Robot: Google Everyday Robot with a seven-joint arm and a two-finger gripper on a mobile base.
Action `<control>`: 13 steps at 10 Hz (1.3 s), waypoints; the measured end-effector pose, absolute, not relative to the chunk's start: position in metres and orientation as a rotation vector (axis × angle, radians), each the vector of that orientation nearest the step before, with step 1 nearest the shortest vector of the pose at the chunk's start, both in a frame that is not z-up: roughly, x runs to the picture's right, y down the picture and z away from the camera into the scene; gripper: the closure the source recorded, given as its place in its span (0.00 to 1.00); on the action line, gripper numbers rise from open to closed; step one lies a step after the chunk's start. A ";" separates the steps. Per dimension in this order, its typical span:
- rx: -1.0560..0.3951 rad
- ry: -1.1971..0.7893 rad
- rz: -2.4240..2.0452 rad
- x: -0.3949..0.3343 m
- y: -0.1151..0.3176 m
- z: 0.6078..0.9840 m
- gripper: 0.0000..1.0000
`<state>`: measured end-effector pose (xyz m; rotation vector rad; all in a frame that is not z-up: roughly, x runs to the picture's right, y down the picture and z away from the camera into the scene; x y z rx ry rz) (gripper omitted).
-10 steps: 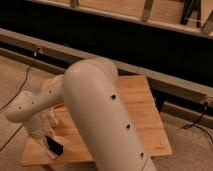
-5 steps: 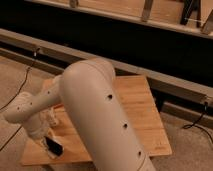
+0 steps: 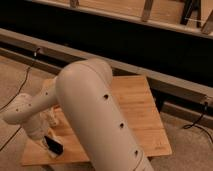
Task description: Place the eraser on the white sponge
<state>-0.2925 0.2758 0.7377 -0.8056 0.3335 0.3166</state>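
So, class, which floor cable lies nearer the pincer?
The left cable, curving past the table's left side; the pincer hangs over the front-left corner, by the eraser. The other cable lies far right.

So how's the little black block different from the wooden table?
The eraser is black; the table is pale wood. The eraser is small and lies beside the gripper, near the table's front edge; the table is far wider. Both have straight edges.

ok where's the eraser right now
In the camera view the eraser is near the front-left corner of the wooden table, just below the tool and left of the robot's big arm.
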 end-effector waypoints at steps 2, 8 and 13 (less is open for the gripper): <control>-0.787 0.338 0.312 -0.291 0.276 0.741 0.20; -0.777 0.345 0.310 -0.288 0.279 0.743 0.20; -0.760 0.278 0.442 -0.299 0.228 0.726 0.20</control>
